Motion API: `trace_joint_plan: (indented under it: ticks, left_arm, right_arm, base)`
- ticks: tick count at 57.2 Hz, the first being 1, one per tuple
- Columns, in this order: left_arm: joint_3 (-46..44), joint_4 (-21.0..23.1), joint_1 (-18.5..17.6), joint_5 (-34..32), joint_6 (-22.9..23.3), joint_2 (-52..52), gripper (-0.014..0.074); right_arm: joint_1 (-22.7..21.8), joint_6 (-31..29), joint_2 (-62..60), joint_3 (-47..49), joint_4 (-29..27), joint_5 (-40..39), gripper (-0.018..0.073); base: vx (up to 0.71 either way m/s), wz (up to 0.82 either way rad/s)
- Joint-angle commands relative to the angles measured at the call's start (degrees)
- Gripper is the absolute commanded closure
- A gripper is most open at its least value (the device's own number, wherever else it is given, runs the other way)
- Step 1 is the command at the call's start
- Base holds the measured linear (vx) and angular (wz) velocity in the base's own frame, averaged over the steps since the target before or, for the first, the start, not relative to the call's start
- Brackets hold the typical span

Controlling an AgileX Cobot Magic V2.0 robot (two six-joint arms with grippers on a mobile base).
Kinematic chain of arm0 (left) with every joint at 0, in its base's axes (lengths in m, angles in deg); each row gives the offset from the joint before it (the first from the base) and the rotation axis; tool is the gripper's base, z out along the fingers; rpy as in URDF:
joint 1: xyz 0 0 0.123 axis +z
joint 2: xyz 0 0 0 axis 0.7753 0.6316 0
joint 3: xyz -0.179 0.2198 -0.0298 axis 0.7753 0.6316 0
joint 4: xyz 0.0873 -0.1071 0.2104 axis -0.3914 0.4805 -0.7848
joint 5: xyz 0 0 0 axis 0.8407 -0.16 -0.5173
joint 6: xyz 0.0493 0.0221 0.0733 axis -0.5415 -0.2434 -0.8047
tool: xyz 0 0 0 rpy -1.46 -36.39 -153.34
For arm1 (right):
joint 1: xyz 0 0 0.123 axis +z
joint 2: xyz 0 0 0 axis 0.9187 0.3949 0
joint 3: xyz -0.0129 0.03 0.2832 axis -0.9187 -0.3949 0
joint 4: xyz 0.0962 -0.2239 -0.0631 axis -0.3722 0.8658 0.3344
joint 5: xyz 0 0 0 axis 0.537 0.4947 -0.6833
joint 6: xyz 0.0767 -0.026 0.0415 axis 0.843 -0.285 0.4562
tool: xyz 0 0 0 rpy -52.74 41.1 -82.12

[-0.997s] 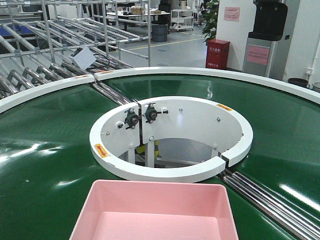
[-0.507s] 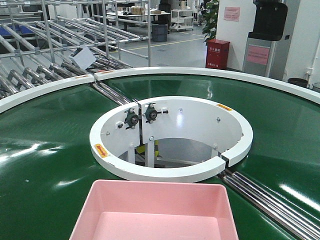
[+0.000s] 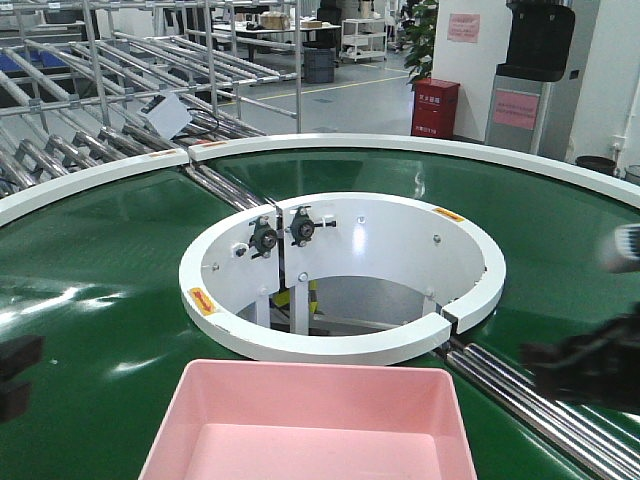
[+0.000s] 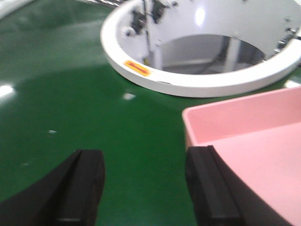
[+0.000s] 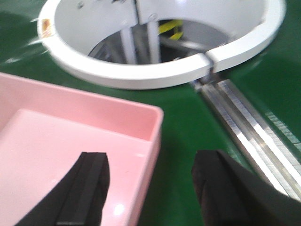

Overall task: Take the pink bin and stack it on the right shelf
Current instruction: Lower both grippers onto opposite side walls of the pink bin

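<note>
Pink bin (image 3: 310, 425): near centre on green belt (image 3: 100, 300), empty. My left pincer (image 4: 143, 156) and right pincer (image 5: 153, 160): both wide, one at each side wall, apparently for a level two-sided lift. Shelf: in the background.

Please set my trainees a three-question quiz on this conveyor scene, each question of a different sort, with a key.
1. True or false: the left tool is shut on the pink bin.
2. The pink bin rests on: A) the green belt; B) a wooden table; C) a cardboard box.
3. Fill in: one finger of the right tool is over the inside of the bin and the other is outside its ___ wall.

Key: 1 false, it is open; 2 A; 3 right.
</note>
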Motion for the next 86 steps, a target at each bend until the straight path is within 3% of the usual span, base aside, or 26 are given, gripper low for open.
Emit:
trace_joint_plan:
  ticks: [1, 9, 13, 37, 55, 72, 80, 86]
  left_arm:
    - [-5.4, 2.7, -2.2, 0.2, -0.3, 4.1, 0.0085]
    - [-9.6, 2.8, -3.6, 6.0, 0.9, 13.0, 0.0085]
    - [-10.7, 4.4, -3.6, 7.5, 3.1, 15.8, 0.0085]
    - [-10.9, 12.8, -3.7, 4.3, 3.1, 27.5, 0.0085]
    - [-10.9, 13.8, -3.7, 1.6, 1.4, 35.3, 0.0085]
    - [-10.9, 17.8, -3.7, 1.4, 1.4, 39.9, 0.0134]
    - [-10.9, 17.8, -3.7, 1.0, 1.4, 39.5, 0.026]
    - [-10.9, 18.4, -3.7, 2.0, 1.4, 39.3, 0.0409]
  right_arm:
    - [2.9, 5.5, 4.9, 3.5, 2.3, -2.9, 0.0097]
    - [3.8, 20.1, 14.7, 7.2, 7.0, 2.2, 0.0097]
    - [3.8, 23.3, 18.7, 9.4, 9.5, 5.4, 0.0097]
    - [4.1, 23.7, 28.8, 13.4, 11.5, 5.8, 0.0097]
    - [4.1, 23.3, 31.8, 13.3, 10.6, 5.6, 0.0115]
    - [4.1, 23.3, 33.7, 13.3, 9.0, 5.8, 0.0336]
    - [4.1, 23.3, 33.7, 13.3, 8.9, 6.3, 0.0459]
    - [4.1, 23.3, 33.7, 13.3, 6.0, 6.9, 0.0559]
  base:
    - [0.0, 0.0]
    - [0.0, 0.0]
    - [0.0, 0.0]
    - [0.0, 0.0]
    - [0.0, 0.0]
    - [0.0, 0.0]
    - [0.0, 0.0]
    - [0.0, 0.0]
